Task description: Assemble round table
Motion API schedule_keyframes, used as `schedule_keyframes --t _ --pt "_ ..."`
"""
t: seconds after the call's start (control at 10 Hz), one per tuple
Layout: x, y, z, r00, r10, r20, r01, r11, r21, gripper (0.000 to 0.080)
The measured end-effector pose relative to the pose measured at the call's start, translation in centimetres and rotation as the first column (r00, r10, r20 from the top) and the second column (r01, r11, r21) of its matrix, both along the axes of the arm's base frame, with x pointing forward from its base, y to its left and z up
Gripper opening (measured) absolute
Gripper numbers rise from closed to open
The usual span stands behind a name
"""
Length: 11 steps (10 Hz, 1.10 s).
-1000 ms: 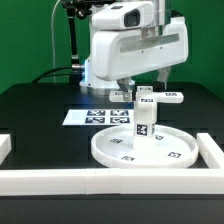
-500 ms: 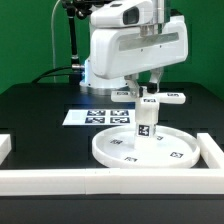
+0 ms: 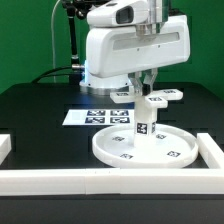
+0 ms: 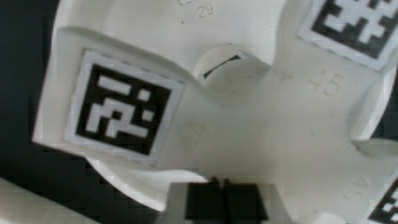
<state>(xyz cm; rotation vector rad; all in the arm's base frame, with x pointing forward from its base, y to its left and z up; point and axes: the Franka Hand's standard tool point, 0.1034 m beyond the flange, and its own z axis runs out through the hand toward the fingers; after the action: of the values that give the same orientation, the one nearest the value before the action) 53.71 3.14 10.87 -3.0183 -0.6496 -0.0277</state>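
The large flat round disc (image 3: 120,152) lies on the black table. The short post (image 3: 144,126) stands upright on its middle. The cross-shaped foot (image 3: 152,97) sits level on top of the post. My gripper (image 3: 148,88) comes down from above and is shut and empty. In the wrist view the foot (image 4: 214,100) fills the picture with its square tags. The dark fingertips (image 4: 210,200) stand close together at one of its arms. The disc shows behind the foot and the post is hidden there.
The marker board (image 3: 95,117) lies behind the disc towards the exterior view's left. White border walls run along the front (image 3: 100,181), the exterior view's right (image 3: 212,150) and its left (image 3: 4,146). The arm's white body (image 3: 130,50) hangs over the back of the table.
The cross-shaped foot has turned on top of the post, with my gripper's wrist turning along. The disc and the post have stayed in place.
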Motion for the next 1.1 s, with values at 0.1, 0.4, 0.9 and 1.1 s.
schedule_keyframes --t 0.1,0.4,0.9,1.1 --pt "-0.01 0.05 0.0 0.999 -0.049 -0.003 0.049 0.999 0.0 0.0001" --pt "-0.02 0.0 -0.03 0.998 -0.064 -0.004 0.064 0.998 -0.001 0.0094" --pt "0.27 0.84 0.28 0.978 0.209 -0.021 -0.21 0.977 -0.035 0.0596" --pt "0.23 0.6 0.17 0.979 0.202 -0.02 -0.203 0.978 -0.037 0.0646"
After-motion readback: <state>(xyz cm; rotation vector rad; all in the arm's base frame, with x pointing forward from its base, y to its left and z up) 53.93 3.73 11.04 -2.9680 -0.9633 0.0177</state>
